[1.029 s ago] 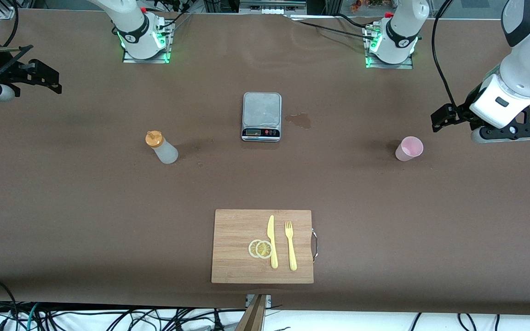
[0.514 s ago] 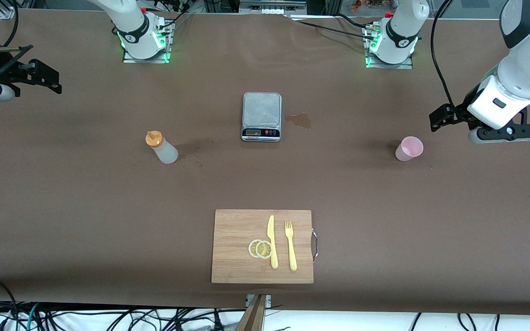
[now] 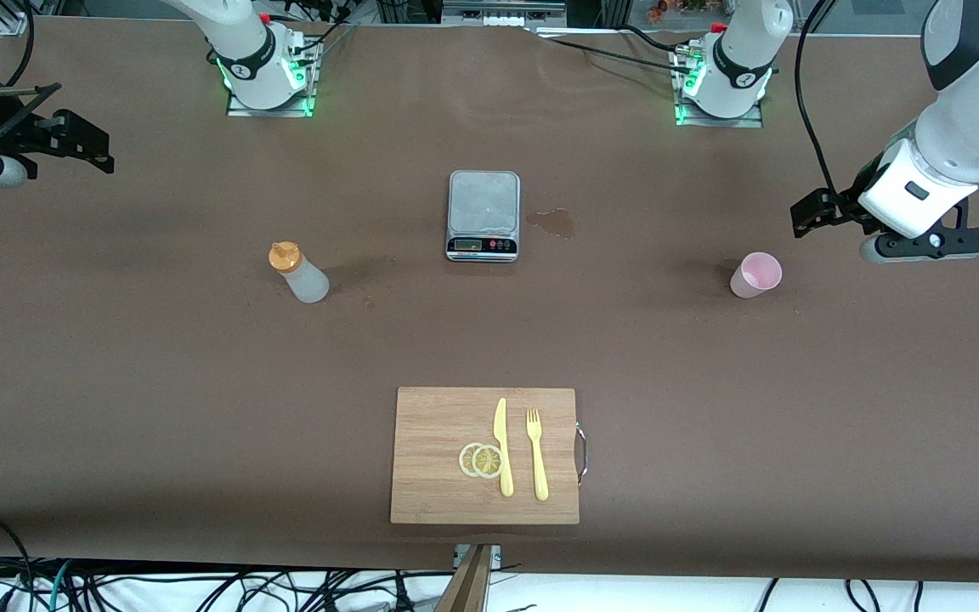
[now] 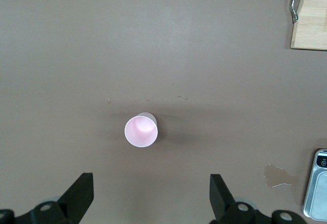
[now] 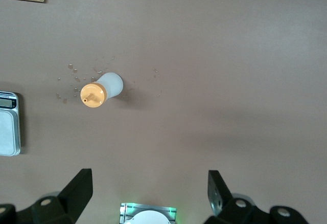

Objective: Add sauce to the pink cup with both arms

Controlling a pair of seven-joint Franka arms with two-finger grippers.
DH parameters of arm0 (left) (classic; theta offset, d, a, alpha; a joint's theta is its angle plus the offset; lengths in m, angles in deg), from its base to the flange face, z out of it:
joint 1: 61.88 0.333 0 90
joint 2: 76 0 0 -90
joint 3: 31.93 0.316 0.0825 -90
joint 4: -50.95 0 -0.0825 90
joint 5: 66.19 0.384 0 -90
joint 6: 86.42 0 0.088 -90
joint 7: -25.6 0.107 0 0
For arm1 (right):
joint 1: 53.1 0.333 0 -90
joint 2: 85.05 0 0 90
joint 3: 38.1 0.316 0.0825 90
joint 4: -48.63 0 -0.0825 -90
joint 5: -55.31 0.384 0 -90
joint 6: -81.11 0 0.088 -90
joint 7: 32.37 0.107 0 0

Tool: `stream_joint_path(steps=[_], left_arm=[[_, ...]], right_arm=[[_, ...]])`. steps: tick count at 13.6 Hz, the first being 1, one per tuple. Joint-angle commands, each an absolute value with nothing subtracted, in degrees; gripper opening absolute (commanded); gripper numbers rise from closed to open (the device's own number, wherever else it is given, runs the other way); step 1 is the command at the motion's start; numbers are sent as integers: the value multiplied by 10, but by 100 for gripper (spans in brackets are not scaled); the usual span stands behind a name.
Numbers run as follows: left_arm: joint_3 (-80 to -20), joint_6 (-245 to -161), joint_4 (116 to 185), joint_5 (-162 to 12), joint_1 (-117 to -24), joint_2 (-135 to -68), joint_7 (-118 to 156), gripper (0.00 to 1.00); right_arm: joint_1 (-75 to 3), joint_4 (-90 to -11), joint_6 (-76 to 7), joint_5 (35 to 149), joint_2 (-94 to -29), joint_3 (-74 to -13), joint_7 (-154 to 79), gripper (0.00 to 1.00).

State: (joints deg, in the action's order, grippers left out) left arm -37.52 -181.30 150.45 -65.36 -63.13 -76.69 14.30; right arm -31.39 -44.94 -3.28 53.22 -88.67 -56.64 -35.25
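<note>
Sauce (image 3: 298, 274) stands untouched on the table (image 3: 116, 357), left of centre in the front view, so we judge the task barely begun. Our left gripper (image 4: 150, 196) has its fingers (image 4: 79, 196) spread wide apart and empty; in the left wrist view the pink cup (image 4: 141, 131) sits upright just above the gap between them, at mid-frame. In the front view that left gripper hangs at the right edge, over the table and a little above the cup (image 3: 756, 274) in the frame. Our right gripper (image 5: 148, 193) also has its fingers (image 5: 76, 193) apart and empty; the right wrist view shows the bottle (image 5: 102, 90) upright, orange cap up, in the left half of the frame with small droplets around it. In the front view the right gripper (image 3: 73, 140) waits at the upper left edge, well apart from the bottle. Between bottle and cup, at upper centre, sits a grey scale (image 3: 483, 215) with a wet stain (image 3: 552, 222) beside it; a wooden cutting board (image 3: 430, 493) at lower centre carries a yellow knife (image 3: 502, 446), a yellow fork (image 3: 536, 455) and lemon slices (image 3: 481, 460). The cup looks empty. Everything is left, as we see it: grasping the bottle, steadying or bringing the cup, and squeezing.
</note>
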Motion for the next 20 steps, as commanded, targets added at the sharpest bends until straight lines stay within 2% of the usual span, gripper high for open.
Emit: stream_joint_path(steps=[1,10,14,16,18,20], left_arm=[[-380,-1796,1489,-671,-625,-771,148,100],[-379,-1789,1490,-695,-624,-774,151,100],[-373,-1753,1497,-693,-619,-792,250,100],[-375,-1751,1503,-665,-585,-813,315,100],[-375,-1783,1514,-656,-561,-836,377,100],[-374,-1882,1589,-651,-548,-832,425,100]], right_arm=[[-317,-445,-33,530,-887,-564,-347,100],[-317,-445,-33,530,-887,-564,-347,100],[-317,-446,-33,530,-887,-564,-347,100],[-317,-446,-33,530,-887,-564,-347,100],[-317,-447,-31,530,-887,-564,-347,100],[-317,-447,-31,530,-887,-564,-347,100]])
